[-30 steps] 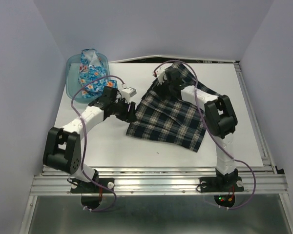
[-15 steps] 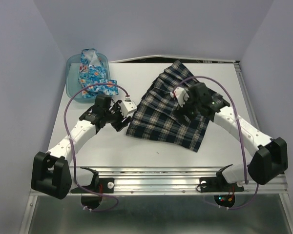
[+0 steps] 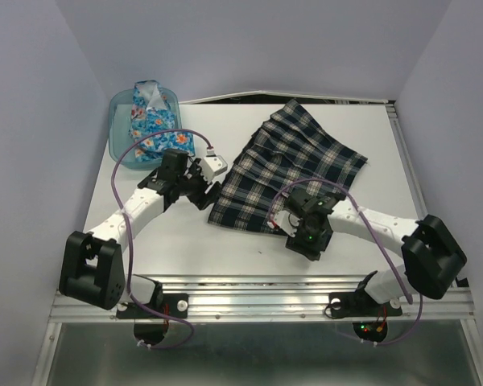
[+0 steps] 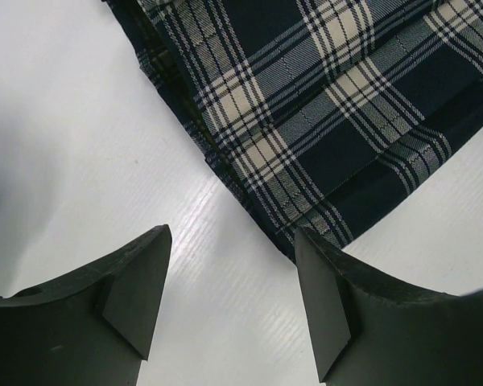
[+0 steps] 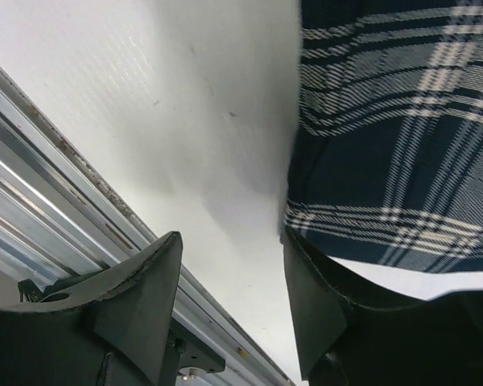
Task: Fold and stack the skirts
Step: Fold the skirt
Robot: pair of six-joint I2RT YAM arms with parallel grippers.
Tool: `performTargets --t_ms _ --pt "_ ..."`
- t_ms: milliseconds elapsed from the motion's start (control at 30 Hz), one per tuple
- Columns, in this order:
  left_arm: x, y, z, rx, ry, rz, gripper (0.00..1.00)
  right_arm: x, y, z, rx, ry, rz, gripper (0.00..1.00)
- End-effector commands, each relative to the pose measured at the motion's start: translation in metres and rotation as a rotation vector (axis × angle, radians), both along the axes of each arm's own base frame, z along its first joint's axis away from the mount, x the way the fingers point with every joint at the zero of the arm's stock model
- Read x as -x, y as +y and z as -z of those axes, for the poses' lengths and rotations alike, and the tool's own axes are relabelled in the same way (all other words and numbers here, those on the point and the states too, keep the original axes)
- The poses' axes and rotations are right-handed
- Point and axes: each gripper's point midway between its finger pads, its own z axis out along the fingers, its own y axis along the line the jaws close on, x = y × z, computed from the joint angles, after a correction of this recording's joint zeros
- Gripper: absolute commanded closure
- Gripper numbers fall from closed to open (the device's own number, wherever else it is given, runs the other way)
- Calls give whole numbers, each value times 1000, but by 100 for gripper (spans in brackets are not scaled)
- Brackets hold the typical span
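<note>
The left claw [image 4: 232, 235] hangs released over the table [image 3: 185, 241]. Its two fingers stand well apart, with only bare white surface between them. Just ahead of its fingertips lies a corner of the plaid skirt [image 3: 294, 165], close to the tips but apart from them. Behind this claw and off to its outer side sits the bin [image 3: 117, 141]. The flowered skirt [image 3: 149, 121] is bunched inside it, with a fold spilling over the rim on the claw's side.

The right claw [image 5: 232, 235] is released too, fingers apart and nothing between them but table. The near hem of the plaid skirt lies right at the tip of one finger; I cannot tell whether they touch. Past the other finger runs the metal rail [image 5: 56, 153] at the table's near edge. The plaid skirt lies spread flat between the two claws.
</note>
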Motion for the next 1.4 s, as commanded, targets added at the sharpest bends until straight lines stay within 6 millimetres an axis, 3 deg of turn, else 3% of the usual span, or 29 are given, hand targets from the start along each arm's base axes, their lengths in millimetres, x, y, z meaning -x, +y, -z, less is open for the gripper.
performTargets --t_ms 0,100,367,633,767,1067,1200,1333,1367 --pt "-20 -4 -28 32 -81 -23 26 1 4 6 58 -5 18 42" --pt "-19 -3 -28 21 -102 -7 26 -14 -9 21 150 -70 51 44" --pt "-11 -1 -24 0 -132 49 26 -35 -28 37 265 -194 102 53" --pt "-9 -2 -22 -9 -129 67 27 -56 -10 -4 180 -308 108 52" --pt "-11 -3 -24 -5 -130 68 27 -56 -13 -7 183 -321 101 50" --pt "-9 -5 -23 -29 -140 139 27 -40 -36 47 271 -278 30 49" --pt "14 -8 -10 -97 -172 314 26 -34 -51 70 324 -276 20 53" --pt "37 -12 7 -208 -284 482 25 -36 -46 68 304 -279 35 70" --pt "44 -9 22 -245 -280 493 26 -36 -43 66 290 -276 34 78"
